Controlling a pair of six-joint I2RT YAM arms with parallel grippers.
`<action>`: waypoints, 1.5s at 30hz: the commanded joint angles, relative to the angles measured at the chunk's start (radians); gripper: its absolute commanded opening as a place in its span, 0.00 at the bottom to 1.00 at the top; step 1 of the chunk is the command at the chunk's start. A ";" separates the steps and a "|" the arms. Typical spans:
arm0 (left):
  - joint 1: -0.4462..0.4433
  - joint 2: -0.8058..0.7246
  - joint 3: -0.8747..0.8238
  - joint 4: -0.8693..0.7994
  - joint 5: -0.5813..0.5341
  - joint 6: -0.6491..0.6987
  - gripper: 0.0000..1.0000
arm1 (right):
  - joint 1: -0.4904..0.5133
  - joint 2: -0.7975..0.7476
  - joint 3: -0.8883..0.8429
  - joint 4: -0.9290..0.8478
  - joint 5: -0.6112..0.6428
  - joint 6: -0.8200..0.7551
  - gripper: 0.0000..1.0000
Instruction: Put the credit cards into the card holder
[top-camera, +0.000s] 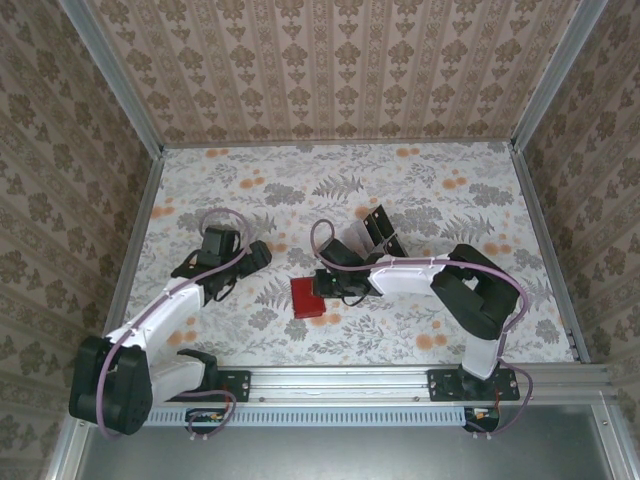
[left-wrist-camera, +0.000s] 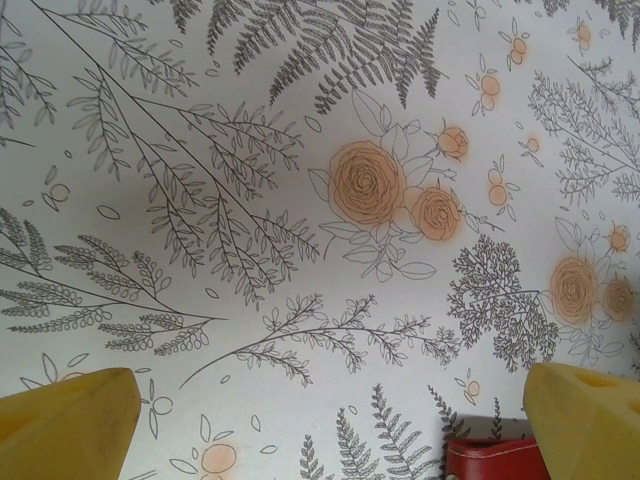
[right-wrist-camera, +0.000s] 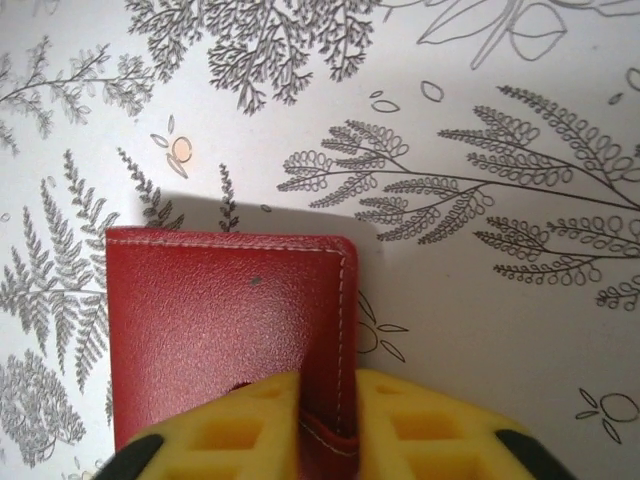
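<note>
The red card holder (top-camera: 303, 297) lies flat on the floral table, just left of centre. My right gripper (top-camera: 335, 285) is at its right side; in the right wrist view the yellow fingers (right-wrist-camera: 240, 430) are pinched onto the stitched right edge of the card holder (right-wrist-camera: 220, 320), with my right gripper (right-wrist-camera: 328, 425) shut on that edge. Black credit cards (top-camera: 378, 228) lie just beyond the right gripper. My left gripper (top-camera: 225, 260) hovers to the left of the card holder, and my left gripper (left-wrist-camera: 325, 430) stands wide open with nothing between its fingers; a corner of the card holder (left-wrist-camera: 495, 458) shows at bottom right.
Patterned walls enclose the table on three sides, with metal rails (top-camera: 135, 230) along the edges. The right arm's elbow (top-camera: 480, 295) sits right of centre. Bare floral tabletop (top-camera: 440, 190) stretches behind the cards.
</note>
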 joint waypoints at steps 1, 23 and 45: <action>-0.016 0.011 -0.011 0.016 0.004 -0.014 1.00 | -0.011 -0.003 -0.046 0.027 -0.053 0.043 0.09; -0.066 0.069 -0.077 0.240 0.176 -0.165 1.00 | -0.044 -0.185 -0.078 0.131 -0.100 0.110 0.00; -0.139 0.101 -0.221 0.712 0.234 -0.365 0.88 | -0.086 -0.216 -0.080 0.262 -0.144 0.228 0.00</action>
